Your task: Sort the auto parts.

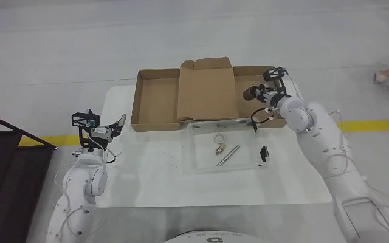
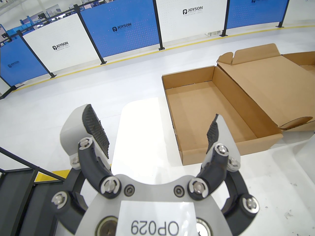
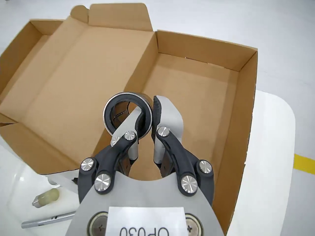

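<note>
My right gripper (image 3: 146, 114) is shut on a black ring-shaped bearing (image 3: 123, 110), one finger through its hole and one outside its wall. It hangs over the right compartment of the open cardboard box (image 3: 243, 94). From above, the right gripper (image 1: 260, 92) and the bearing (image 1: 250, 93) sit at the box's (image 1: 157, 126) right end. My left gripper (image 2: 157, 133) stands open with nothing between its fingers, near the table's left edge, short of the box's left compartment (image 2: 221, 148). From above, the left gripper (image 1: 115, 126) is left of the box.
A clear tray (image 1: 196, 164) in front of the box holds a metal ring (image 1: 218, 139), a small bolt (image 1: 220, 147) and a metal rod (image 1: 228, 155). A small black part (image 1: 264, 154) lies at its right side. The rod (image 3: 46, 221) and a pale plug (image 3: 46, 197) show under the right wrist.
</note>
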